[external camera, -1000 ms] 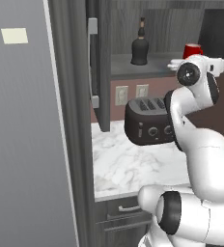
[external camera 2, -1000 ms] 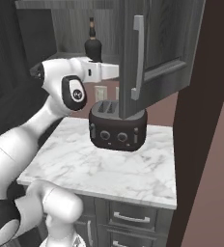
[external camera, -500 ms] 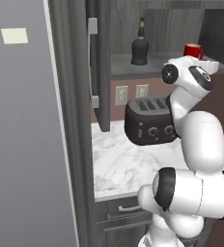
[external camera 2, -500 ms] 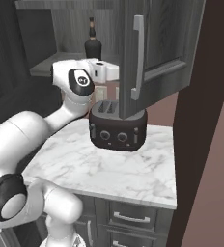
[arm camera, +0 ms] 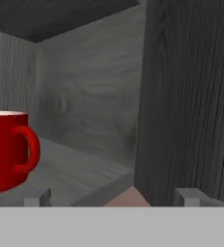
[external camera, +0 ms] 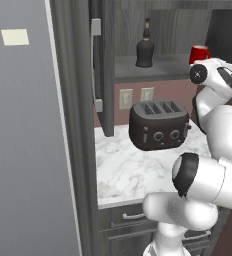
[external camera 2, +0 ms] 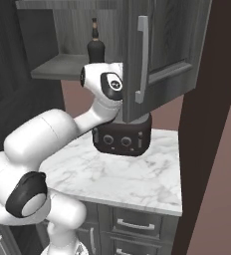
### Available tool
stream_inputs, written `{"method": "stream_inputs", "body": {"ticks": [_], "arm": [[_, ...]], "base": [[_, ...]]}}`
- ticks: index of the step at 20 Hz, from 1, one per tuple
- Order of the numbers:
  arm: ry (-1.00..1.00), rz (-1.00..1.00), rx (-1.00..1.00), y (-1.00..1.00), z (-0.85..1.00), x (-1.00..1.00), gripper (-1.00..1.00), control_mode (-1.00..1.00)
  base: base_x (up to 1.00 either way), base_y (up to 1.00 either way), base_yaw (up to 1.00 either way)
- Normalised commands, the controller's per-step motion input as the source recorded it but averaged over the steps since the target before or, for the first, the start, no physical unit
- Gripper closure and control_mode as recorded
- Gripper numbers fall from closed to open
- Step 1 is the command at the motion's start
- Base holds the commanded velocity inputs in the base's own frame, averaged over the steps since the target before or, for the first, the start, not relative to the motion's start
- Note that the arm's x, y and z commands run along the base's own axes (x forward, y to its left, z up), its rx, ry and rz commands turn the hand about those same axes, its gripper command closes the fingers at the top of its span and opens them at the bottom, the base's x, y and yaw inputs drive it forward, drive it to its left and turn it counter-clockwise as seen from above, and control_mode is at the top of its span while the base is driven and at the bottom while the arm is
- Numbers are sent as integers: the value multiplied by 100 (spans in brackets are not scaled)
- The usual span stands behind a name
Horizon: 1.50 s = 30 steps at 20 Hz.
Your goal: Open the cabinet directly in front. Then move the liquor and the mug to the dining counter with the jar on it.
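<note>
Cabinet (external camera: 105, 65) open; claw (arm camera: 115, 198) spread wide, empty.
Liquor (external camera: 145, 47) stands upper centre on the shelf in the left base view; mug (arm camera: 7, 149) sits at hand view's left edge, left of the claw, untouched.

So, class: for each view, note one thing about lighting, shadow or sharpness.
Left base view: even, flat light, liquor near-black against the cabinet back. Right base view: shelf interior dim, toaster shaded under the open door. Hand view: mug sharp with a soft highlight, no blur.

Matt wood-grain cabinet (external camera: 108, 75); glossy red mug (arm camera: 7, 149); veined marble counter (external camera: 133, 170).
</note>
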Motion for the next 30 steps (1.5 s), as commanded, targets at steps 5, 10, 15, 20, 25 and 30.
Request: {"method": "stream_inputs", "body": {"ticks": [5, 10, 15, 20, 25, 30], "arm": [[0, -5, 5, -100, 0, -2, -100, -100], [0, -6, 6, -100, 0, -15, -100, -100], [-1, 1, 2, -51, 0, 0, -100, -100], [0, 4, 0, 35, 0, -32, -100, -100], [0, 25, -1, 51, 3, -48, -100, -100], [4, 40, 0, 39, 20, -47, -100, -100]], "base": [[0, 0, 0], [0, 0, 0], [0, 0, 0], [0, 0, 0], [0, 0, 0], [0, 0, 0]]}}
